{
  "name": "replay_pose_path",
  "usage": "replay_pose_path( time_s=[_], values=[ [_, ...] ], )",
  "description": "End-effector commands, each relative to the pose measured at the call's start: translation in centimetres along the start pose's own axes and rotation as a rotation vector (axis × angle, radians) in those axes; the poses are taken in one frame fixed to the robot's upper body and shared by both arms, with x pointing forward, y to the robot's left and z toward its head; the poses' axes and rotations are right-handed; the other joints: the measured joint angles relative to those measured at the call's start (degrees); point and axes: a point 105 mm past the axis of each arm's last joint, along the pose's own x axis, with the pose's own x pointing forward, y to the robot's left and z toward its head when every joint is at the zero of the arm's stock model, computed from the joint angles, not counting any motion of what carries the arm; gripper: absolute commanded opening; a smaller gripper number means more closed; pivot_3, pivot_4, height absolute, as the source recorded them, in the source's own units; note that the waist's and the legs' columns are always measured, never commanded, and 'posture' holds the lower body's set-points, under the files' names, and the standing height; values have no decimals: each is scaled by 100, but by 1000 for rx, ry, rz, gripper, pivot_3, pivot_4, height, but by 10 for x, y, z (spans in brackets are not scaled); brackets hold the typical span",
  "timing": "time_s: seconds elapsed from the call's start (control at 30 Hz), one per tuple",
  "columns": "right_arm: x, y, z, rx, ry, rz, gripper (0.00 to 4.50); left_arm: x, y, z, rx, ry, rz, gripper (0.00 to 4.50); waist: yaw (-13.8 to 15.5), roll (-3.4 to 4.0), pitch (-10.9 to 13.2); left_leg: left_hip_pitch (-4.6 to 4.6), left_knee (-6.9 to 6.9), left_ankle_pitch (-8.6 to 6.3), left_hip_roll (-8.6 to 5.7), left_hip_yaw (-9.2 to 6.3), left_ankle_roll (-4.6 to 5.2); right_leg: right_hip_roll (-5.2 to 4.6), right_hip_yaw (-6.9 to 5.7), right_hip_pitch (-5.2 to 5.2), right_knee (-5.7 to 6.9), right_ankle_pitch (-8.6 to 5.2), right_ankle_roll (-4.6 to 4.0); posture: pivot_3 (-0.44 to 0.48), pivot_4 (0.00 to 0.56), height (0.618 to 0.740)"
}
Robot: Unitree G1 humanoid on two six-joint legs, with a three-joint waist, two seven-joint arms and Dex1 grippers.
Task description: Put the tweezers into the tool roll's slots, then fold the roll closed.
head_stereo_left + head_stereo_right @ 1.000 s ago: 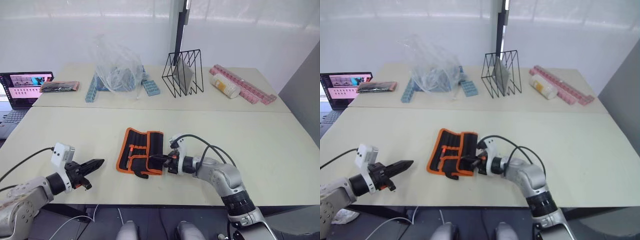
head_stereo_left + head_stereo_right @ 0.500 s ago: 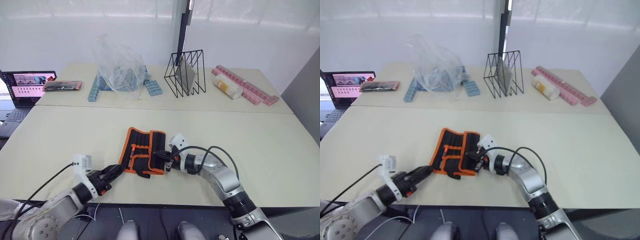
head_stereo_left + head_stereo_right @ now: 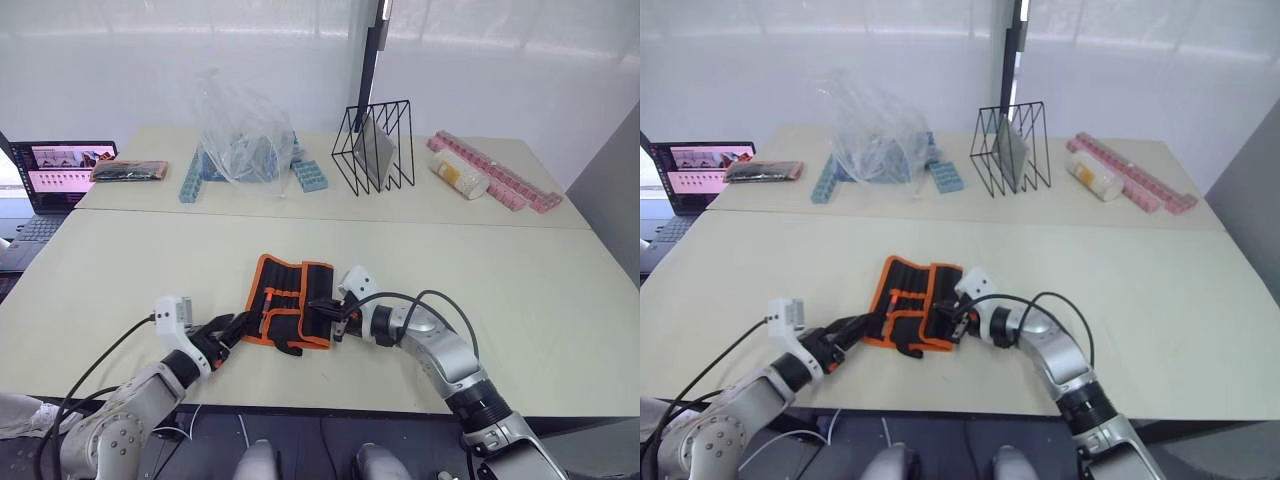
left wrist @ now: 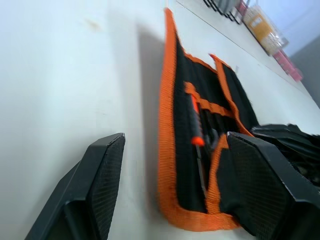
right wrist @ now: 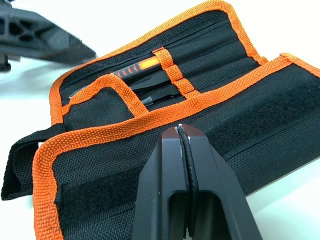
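The tool roll (image 3: pixel 285 312), black with orange binding, lies partly folded near the table's front edge, its strap (image 3: pixel 287 348) trailing toward me. In the right wrist view its slots (image 5: pixel 150 82) hold an orange-handled tool and slim black pointed tweezers (image 5: pixel 159 90). My left gripper (image 3: pixel 234 328) sits low at the roll's left edge, open, and its fingers (image 4: pixel 102 190) straddle that edge of the roll (image 4: pixel 200 150) without touching it. My right gripper (image 3: pixel 326 312) is shut, its tips (image 5: pixel 182 132) resting on the roll's folded right flap (image 5: pixel 240 125).
A laptop stands beyond the table's left edge; on the far table stand a black-orange flat packet (image 3: pixel 128 171), a clear plastic bag (image 3: pixel 243 125) over blue trays (image 3: pixel 307 176), a black wire rack (image 3: pixel 372 145), a bottle (image 3: pixel 458 174) and a pink pill organiser (image 3: pixel 500 180).
My left arm has swung in from the left to the roll's left edge and its gripper has opened. The right gripper has stayed shut at the roll's right flap.
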Motion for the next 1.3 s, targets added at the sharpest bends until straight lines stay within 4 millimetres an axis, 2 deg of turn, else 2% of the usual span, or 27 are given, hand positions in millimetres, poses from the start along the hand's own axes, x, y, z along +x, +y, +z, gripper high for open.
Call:
replay_pose_path(
  time_s=[0.03,0.13,0.23,0.5,0.57,0.6,0.67,1.0,1.03,1.3],
  values=[
    [-3,0,-15,31,56,-12,0,0,0,-3,34,16,-9,3455,6,0,0,1,0,0,-2,0,0,-2,0,1,0,0,0,0,150,684],
    [-3,3,-16,31,62,-7,0,8,-15,-19,36,69,-63,3455,19,3,-1,2,0,0,-8,-1,0,-7,-1,3,0,0,1,0,150,684],
    [-3,3,-18,38,79,-14,0,13,-22,-25,30,79,-85,3455,27,5,-3,3,-1,0,-14,-1,0,-13,0,5,0,0,1,0,150,684],
    [-2,8,-15,58,65,-7,0,14,-17,-23,21,61,-67,3455,33,5,-3,7,1,0,-16,5,0,-18,4,1,4,-1,3,0,150,684],
    [-2,10,-14,52,59,3,0,14,-17,-23,22,64,-68,3455,90,-5,-10,36,-4,-5,14,73,-2,-11,50,-56,5,0,2,0,150,684],
    [-1,10,-14,53,57,3,0,14,-17,-23,22,65,-69,3455,93,-2,-15,47,-7,-18,50,167,-4,21,131,-95,14,4,-4,0,150,684],
    [-2,10,-14,54,58,-1,0,15,-17,-23,22,65,-72,3455,53,2,-20,19,-3,-20,26,142,-4,25,140,-61,15,4,10,0,150,684],
    [-1,6,-15,47,63,-25,0,17,-17,-27,7,81,-83,3455,23,1,-20,38,-3,-20,19,107,-4,25,123,-16,-3,2,16,0,150,684],
    [-1,6,-15,46,63,-26,0,17,-16,-28,4,86,-78,2922,20,1,-20,38,-3,-20,19,106,-4,25,122,-15,-3,2,16,0,150,684],
    [-1,6,-14,42,59,-26,0,17,-11,-25,-2,87,-69,396,14,1,-20,38,-3,-20,18,100,-4,25,117,-13,-3,2,16,0,150,684]
  ],
)
